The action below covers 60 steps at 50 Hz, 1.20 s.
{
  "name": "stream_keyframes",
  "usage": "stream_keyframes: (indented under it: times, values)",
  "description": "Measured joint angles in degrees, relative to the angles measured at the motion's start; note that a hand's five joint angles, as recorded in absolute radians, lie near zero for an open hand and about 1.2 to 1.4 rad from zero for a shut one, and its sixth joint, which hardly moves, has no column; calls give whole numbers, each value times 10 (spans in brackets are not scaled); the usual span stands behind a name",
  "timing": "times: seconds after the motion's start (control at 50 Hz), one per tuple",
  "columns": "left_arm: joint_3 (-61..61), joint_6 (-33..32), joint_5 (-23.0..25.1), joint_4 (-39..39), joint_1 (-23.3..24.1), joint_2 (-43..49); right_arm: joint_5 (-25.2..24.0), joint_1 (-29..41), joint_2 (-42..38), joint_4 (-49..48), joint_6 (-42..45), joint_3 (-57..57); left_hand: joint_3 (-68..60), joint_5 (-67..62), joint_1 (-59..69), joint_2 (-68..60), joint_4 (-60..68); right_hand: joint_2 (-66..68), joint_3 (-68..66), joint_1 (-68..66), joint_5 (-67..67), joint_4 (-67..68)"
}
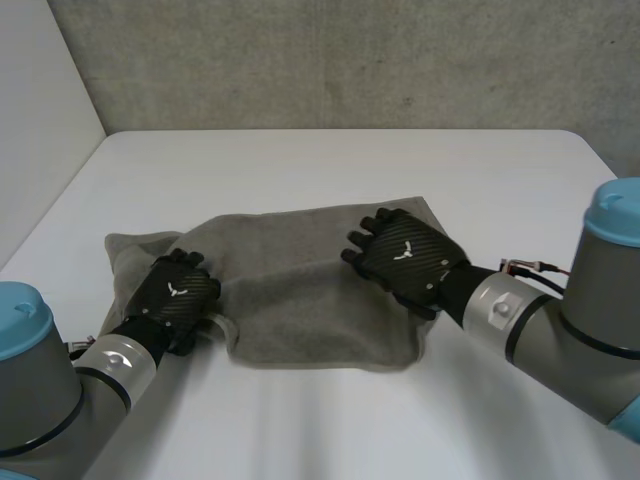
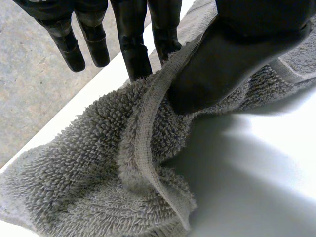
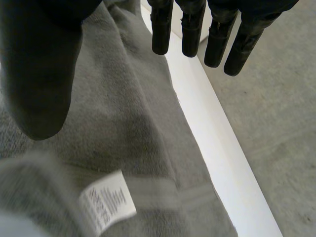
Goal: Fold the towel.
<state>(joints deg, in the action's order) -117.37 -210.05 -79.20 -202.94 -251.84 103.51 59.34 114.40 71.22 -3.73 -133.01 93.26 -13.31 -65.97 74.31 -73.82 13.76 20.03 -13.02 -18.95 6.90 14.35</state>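
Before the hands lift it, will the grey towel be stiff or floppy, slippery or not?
Probably floppy: the towel wrinkles and its hem folds over beside the thumb of the left hand. Its looped pile looks rough, so it should hardly slip from a pinch. It seems light, lying thin on the table.

Inventory by kind, as counted: towel (image 1: 320, 290), grey, quantity one; label (image 3: 107, 201) on towel, white, quantity one; table (image 1: 330, 160), white, quantity one; robot hands, black, quantity two, namely left hand (image 1: 178, 290) and right hand (image 1: 405, 258); robot arms, quantity two, namely left arm (image 1: 40, 390) and right arm (image 1: 590, 300)
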Motion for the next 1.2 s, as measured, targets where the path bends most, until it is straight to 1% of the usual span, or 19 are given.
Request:
stream_keyframes:
  times: [0.12,0.26,0.34,0.42,0.48,0.5,0.56,0.58,0.68,0.72,0.78,0.88,0.98,1.06,1.2]
  values:
    - [0,0,0,0,1,0,2,29,-28,24,9,-24,0,0,0,0,0,0,0,0,0,0]
    - [5,3,0,1,-3,0,9,44,-40,74,67,-29,0,0,0,0,0,0,0,0,11,0]
    - [17,17,-1,4,-7,-2,29,45,-41,100,99,-21,0,0,0,0,0,0,0,0,16,0]
    - [35,49,0,8,-8,-4,71,42,-40,115,89,-10,0,0,0,0,0,0,0,0,18,0]
    - [59,92,1,19,-7,-6,116,38,-36,118,34,0,0,0,0,0,0,0,0,-1,18,0]
    - [63,100,1,22,-7,-6,123,37,-35,118,21,2,0,0,0,0,0,0,0,-1,18,0]
    - [98,150,4,53,-2,-5,153,33,-27,110,-79,16,0,0,0,0,0,0,0,-1,18,0]
    - [103,157,5,59,-2,-5,156,32,-25,109,-95,18,0,0,0,0,0,0,0,-1,18,0]
    - [162,227,28,125,5,-1,163,26,-15,89,-243,41,0,0,0,0,0,0,0,0,17,0]
    - [178,250,36,141,6,1,163,25,-14,79,-277,48,0,0,0,0,0,0,0,0,17,0]
    - [210,302,48,166,7,6,163,24,-17,53,-330,60,0,0,0,0,0,0,0,0,17,0]
    - [240,371,54,177,6,14,163,24,-30,17,-369,68,0,0,0,0,0,0,0,0,17,0]
    - [253,415,55,176,3,19,172,24,-50,-21,-394,69,0,0,0,0,0,0,0,0,17,0]
    - [257,426,55,174,-3,20,183,27,-68,-37,-402,64,0,0,0,0,0,0,0,0,17,0]
    - [256,422,55,172,-22,24,203,32,-87,-44,-399,56,0,0,0,0,0,0,0,-1,18,0]
